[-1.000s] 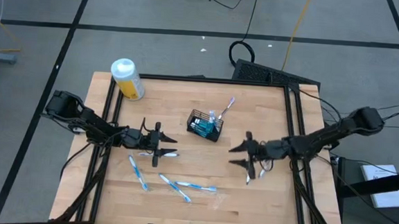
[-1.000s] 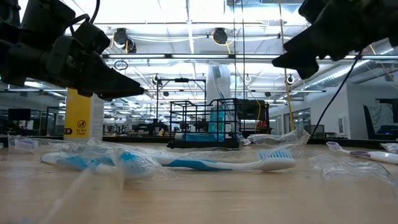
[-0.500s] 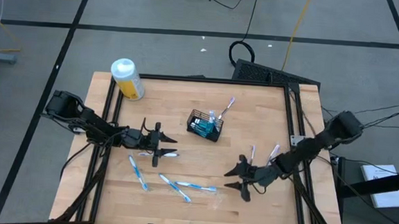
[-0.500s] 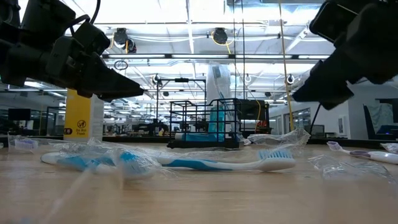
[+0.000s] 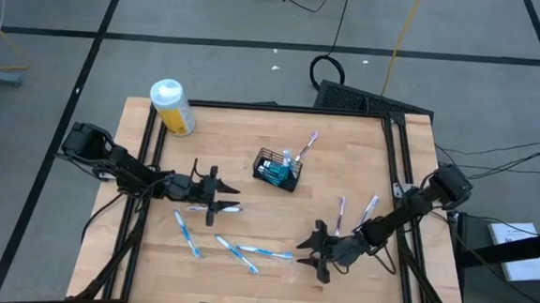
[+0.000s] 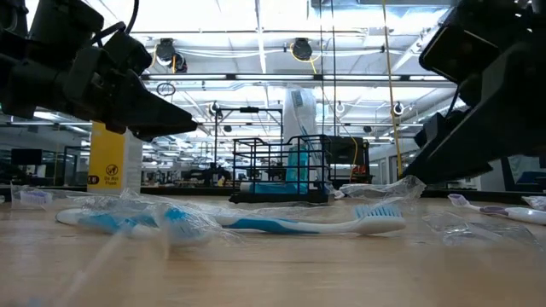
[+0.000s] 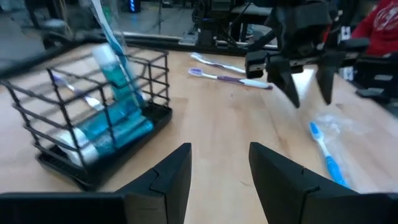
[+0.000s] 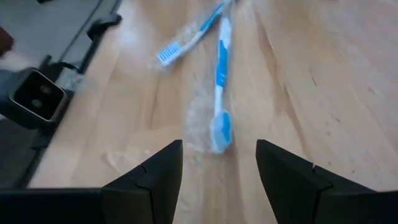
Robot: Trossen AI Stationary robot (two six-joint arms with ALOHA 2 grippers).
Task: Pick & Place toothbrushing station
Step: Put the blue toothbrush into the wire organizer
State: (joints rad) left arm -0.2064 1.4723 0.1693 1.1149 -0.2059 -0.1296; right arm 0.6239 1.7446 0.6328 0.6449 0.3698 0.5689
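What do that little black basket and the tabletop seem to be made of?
The basket looks like thin metal wire with a black coating: slim straight rods with open gaps, slightly glossy. The tabletop looks like pale wood, probably butcher block: parallel strips and grain lines show, with a smooth, low-sheen finish.

Basket [image 7: 93, 143]: near corner cut off by left wrist view's edge, contents blurred, tube count not determinable. Blue toothbrushes [image 6: 128, 220] near table's front edge: smeared in low view, wrapping indistinct. Yellow bottle [image 6: 113, 162]: partly hidden behind left arm.
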